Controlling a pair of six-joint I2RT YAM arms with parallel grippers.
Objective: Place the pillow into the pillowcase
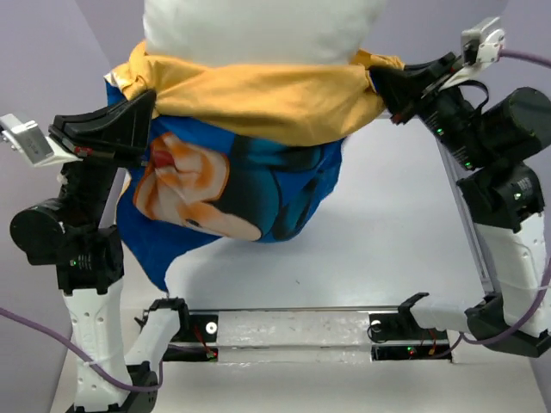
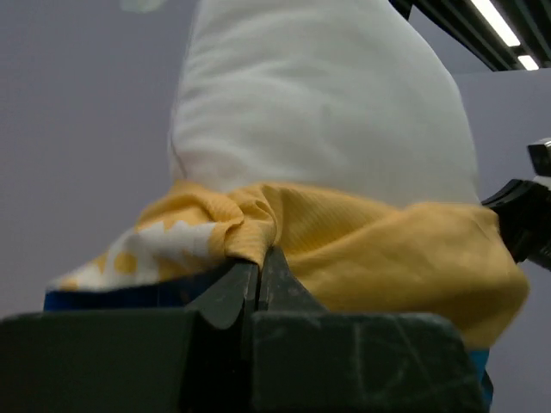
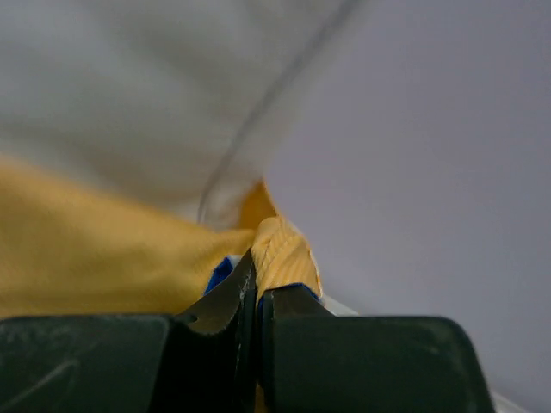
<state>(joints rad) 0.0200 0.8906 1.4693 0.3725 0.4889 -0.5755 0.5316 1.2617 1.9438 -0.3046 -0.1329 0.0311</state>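
The white pillow (image 1: 258, 30) sticks up out of the pillowcase (image 1: 258, 103), which is held up off the table, its mustard-yellow rim bunched round the pillow's lower part. The blue face with the cartoon mouse head (image 1: 202, 185) hangs down below. My left gripper (image 1: 148, 107) is shut on the rim's left corner, and its wrist view shows yellow cloth (image 2: 250, 237) pinched at the fingertips under the pillow (image 2: 327, 103). My right gripper (image 1: 385, 86) is shut on the rim's right corner, where a yellow fold (image 3: 280, 249) is clamped. The pillow's lower part is hidden inside the case.
A metal rail (image 1: 293, 331) with both arm bases lies along the near edge of the white table (image 1: 387, 241). A plain grey wall (image 1: 52, 52) stands behind. The right arm's purple cable (image 1: 525, 58) runs off at the upper right.
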